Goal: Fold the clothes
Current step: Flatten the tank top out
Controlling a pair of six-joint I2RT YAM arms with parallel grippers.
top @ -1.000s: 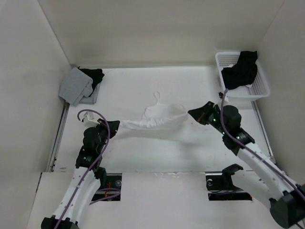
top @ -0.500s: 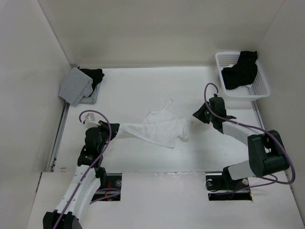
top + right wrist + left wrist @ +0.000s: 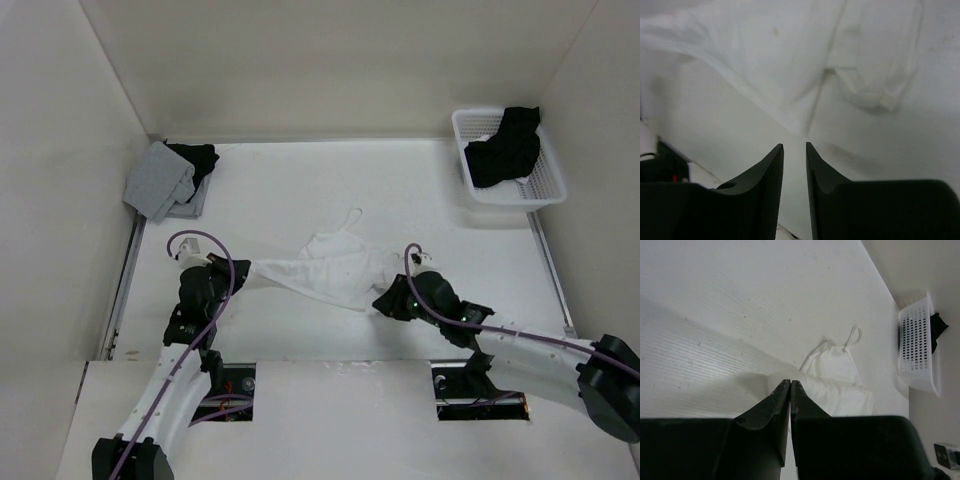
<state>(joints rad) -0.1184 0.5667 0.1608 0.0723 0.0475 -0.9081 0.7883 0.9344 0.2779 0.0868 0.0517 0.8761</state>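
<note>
Two grippers of mine are low over the table [image 3: 300,190], one at each end of the white garment [image 3: 335,272]. My left gripper [image 3: 242,266] is pinched together on the garment's left corner. From that pinch the cloth runs right as a narrow band, then widens into a crumpled body near the middle of the table. In my left wrist view the fingertips [image 3: 785,390] meet with white fabric [image 3: 835,390] bunched right at them, and a thin strap [image 3: 854,335] loops out from the far edge. My right gripper [image 3: 381,303] sits at the garment's near right edge. Its fingers [image 3: 771,165] stand a little apart with nothing between them, pointing at the rumpled cloth [image 3: 790,60] just ahead. I cannot tell from either view whether the tips touch the fabric. In the overhead view the strap [image 3: 350,215] lies as a small loop on the side away from me. A white basket [image 3: 545,187] stands at the far right corner with a black garment [image 3: 505,150] draped in it. A grey garment [image 3: 165,180] is heaped at the far left corner with another dark piece [image 3: 197,157] against it, well apart from the white one.
</note>
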